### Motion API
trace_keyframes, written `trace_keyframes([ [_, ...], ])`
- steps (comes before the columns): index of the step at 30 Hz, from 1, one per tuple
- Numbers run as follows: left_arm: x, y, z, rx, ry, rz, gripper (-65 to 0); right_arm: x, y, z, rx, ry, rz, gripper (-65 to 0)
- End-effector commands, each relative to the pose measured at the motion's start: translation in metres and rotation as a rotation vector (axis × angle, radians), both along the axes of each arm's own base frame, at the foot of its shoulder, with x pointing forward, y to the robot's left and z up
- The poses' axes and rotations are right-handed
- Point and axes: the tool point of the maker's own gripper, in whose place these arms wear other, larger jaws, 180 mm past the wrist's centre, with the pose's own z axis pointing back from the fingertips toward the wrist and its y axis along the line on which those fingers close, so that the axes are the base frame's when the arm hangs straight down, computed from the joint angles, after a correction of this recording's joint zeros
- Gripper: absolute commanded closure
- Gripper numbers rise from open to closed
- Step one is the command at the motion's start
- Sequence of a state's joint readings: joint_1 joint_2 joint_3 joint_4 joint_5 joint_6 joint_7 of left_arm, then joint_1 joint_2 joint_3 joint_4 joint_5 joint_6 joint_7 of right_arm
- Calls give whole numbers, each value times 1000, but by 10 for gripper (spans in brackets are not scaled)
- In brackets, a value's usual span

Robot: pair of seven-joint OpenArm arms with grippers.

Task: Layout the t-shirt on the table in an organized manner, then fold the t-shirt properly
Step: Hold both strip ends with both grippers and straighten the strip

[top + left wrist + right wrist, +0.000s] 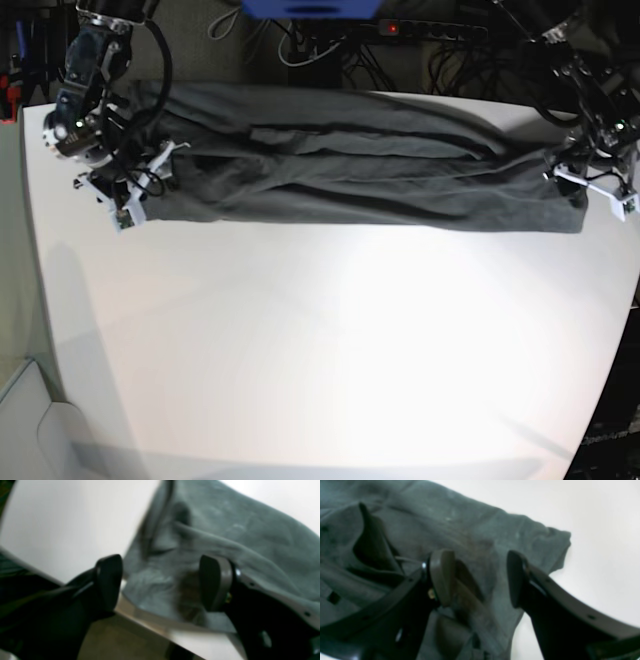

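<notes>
Both pincers stand with their jaws apart, gripping nothing. Seen from the base camera, the left gripper (598,192) hovers at one end of the t-shirt (360,165), and the right gripper (135,190) hovers at the opposite end. The t-shirt is dark charcoal grey and lies stretched into a long band across the far part of the white table (320,340), close to the far edge, with most of the tabletop bare nearer the camera. Long creases and folds run lengthwise through the cloth, so it is bunched, not flat.

From the left wrist camera, the left gripper (160,582) has two dark fingers spread wide above grey cloth (225,542) that reaches the table's edge (155,620); the view is blurred. From the right wrist camera, the right gripper (480,578) is likewise spread above the t-shirt (460,525), where a rumpled fold opens into a dark pocket and a squared-off cloth end points onto the table (600,555).
</notes>
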State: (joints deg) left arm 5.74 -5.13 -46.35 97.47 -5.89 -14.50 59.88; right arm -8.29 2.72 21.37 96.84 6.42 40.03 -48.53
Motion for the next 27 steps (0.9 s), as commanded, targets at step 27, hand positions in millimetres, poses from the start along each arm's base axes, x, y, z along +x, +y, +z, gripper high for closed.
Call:
trace_keyframes([
  [27, 45, 35, 13, 88, -21, -182, -609, 10, -2, 11, -3, -46, 4, -340],
])
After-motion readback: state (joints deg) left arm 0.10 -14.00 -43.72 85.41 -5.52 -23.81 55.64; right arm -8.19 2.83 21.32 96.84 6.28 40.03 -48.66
